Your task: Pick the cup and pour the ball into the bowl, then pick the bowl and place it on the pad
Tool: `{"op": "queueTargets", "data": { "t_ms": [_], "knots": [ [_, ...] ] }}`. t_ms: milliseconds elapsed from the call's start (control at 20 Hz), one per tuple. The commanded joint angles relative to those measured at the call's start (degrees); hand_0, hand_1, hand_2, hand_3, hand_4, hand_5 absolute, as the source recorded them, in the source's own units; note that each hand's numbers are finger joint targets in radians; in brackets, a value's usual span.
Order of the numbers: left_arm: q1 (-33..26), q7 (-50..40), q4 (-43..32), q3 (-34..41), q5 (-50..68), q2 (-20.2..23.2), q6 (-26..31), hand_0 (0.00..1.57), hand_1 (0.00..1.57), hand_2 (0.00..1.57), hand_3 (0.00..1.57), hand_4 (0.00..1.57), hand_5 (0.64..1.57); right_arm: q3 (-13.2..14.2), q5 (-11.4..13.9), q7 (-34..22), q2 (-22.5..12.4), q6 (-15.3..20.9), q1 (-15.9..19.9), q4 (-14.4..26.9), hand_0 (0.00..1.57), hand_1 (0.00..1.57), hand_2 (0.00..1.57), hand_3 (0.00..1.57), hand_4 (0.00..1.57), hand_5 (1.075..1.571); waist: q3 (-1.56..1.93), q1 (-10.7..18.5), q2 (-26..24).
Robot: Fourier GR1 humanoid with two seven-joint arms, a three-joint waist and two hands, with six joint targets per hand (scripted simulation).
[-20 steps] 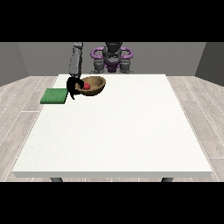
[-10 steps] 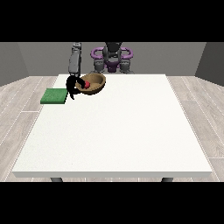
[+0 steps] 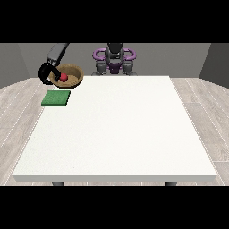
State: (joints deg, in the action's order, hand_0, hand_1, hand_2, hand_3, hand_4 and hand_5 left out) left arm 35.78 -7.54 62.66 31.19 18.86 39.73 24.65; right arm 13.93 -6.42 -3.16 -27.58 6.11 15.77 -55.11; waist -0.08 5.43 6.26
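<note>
The hand at the view's left (image 3: 46, 74) curls around the rim of the brown bowl (image 3: 71, 75) (a red ball (image 3: 64, 77) sits inside), holding it tilted above the green pad (image 3: 56, 98) on the table (image 3: 116, 129).

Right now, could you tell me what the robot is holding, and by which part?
The hand at the view's left holds the wooden bowl by its left rim, red ball inside, lifted above the green pad.
</note>
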Motion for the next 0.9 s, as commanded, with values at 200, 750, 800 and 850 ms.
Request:
{"op": "queueTargets", "data": {
  "t_ms": [200,750,800,850],
  "knots": [
    [-3.54,5.45,-3.98,2.17,0.35,1.97,2.05,0.00,0.00,0.00,0.00,1.20,1.543,5.44,-3.38,-8.57,-11.62,-6.98,7.20,1.59,1.57,1.57,1.57,0.67,1.07,1.566,0.06,-2.75,2.41],
    [-4.07,11.27,-3.11,2.19,0.99,4.33,3.37,0.00,0.00,0.00,0.00,1.21,1.553,9.60,-4.49,-2.28,-12.01,-8.57,11.69,12.31,1.57,1.57,1.57,0.45,1.07,1.566,0.13,-0.47,8.25],
    [-2.45,10.31,-5.04,2.06,1.07,4.55,2.68,0.00,0.00,0.00,0.00,1.21,1.551,7.39,-3.69,-2.60,-6.96,-5.15,12.40,10.02,1.57,1.57,1.57,0.49,1.07,1.567,0.11,-1.35,8.64],
    [-2.75,11.17,-5.19,1.95,0.91,4.40,2.59,0.00,0.00,0.00,0.00,1.21,1.553,6.64,-3.04,-3.32,-6.57,-4.63,13.14,10.15,1.57,1.57,1.57,0.44,1.06,1.569,0.10,-1.01,8.08]
  ]
}}
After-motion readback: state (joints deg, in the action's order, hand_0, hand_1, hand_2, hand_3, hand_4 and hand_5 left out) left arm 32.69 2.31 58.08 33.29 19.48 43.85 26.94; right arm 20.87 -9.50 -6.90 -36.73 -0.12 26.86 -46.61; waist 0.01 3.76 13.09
